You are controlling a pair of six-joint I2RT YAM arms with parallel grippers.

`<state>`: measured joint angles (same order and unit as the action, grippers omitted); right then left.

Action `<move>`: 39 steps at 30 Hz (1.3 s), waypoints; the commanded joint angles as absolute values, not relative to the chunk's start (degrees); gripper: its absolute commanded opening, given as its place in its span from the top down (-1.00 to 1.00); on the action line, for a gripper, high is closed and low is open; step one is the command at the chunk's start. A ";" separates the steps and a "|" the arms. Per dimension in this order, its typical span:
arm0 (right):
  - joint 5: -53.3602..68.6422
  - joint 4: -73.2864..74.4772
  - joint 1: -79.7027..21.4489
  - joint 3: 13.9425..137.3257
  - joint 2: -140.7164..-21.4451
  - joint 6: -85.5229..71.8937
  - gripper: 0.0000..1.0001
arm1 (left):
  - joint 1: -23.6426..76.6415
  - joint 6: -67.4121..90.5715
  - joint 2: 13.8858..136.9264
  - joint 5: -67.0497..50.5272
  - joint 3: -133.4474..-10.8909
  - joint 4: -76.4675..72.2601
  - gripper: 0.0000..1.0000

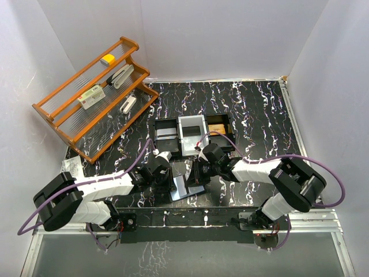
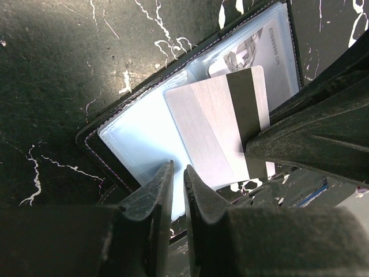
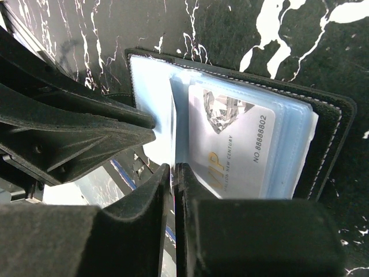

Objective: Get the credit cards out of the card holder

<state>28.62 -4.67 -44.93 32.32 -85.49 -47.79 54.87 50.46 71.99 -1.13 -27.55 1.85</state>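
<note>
The card holder lies open on the black marble table between both grippers, its light blue inside facing up. A silver credit card with a black stripe sticks partly out of a pocket. My right gripper is shut on that card's edge; its fingers show at the card's corner. A second, VIP-printed card sits inside a clear pocket. My left gripper is shut on top of the holder's left page. In the top view the left gripper and right gripper nearly meet.
A black three-compartment tray stands just behind the grippers, with something tan in its right compartment. An orange wooden rack holding small items leans at the back left. White walls close in the table on three sides.
</note>
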 commanded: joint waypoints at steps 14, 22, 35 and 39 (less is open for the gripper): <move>28.11 -14.42 -44.60 32.33 -87.21 -53.35 0.71 | 55.04 49.33 74.30 -1.67 -26.83 4.98 0.76; 30.33 -11.85 -44.59 33.02 -88.63 -49.30 0.72 | 55.04 50.20 73.71 -0.65 -26.88 5.15 0.76; 23.16 -4.35 -44.45 32.97 -81.71 -46.78 1.00 | 55.02 50.81 71.35 1.19 -26.52 7.09 0.77; 23.92 -2.74 -44.25 32.92 -80.24 -46.15 1.00 | 55.02 51.10 70.52 1.53 -25.69 7.04 0.77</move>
<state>24.99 -4.54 -44.69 30.98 -82.76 -48.25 54.87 51.29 71.92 -0.99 -27.53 2.31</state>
